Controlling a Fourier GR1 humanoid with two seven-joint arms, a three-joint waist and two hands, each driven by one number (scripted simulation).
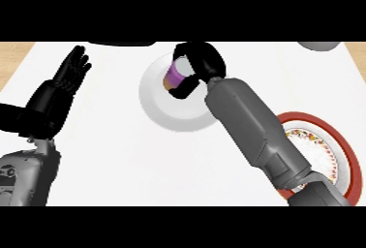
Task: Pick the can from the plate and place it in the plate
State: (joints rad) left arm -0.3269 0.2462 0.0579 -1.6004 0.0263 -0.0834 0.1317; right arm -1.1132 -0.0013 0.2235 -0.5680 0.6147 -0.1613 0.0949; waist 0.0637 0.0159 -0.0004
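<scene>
While you look down on the white counter (pixel 129 160), its pale top fills nearly all of your view, with a strip of wood showing at the far left and right corners. Your right forearm (pixel 250 123) is the biggest thing on it, running from the lower right corner up toward the middle of the far side and crossing over the near-left edge of the red-rimmed plate (pixel 336 140), which lies at the right and carries a patterned ring inside its rim. Your left forearm (pixel 28 160) comes up at the left edge. Next in size is the white plate (pixel 168 114), sitting left of the right forearm and well apart from the red-rimmed one. Your left hand (pixel 70 72) rests open at the upper left, fingers straight and pointing away from you, touching nothing. Your right hand (pixel 202 63) is over the far part of the white plate with its fingers and thumb curled round the can (pixel 175 75). You see the can as a purple band with a pale end, over the white plate's far side; its long axis seems tilted, the pale end pointing up and away, though the hand hides much of it.
</scene>
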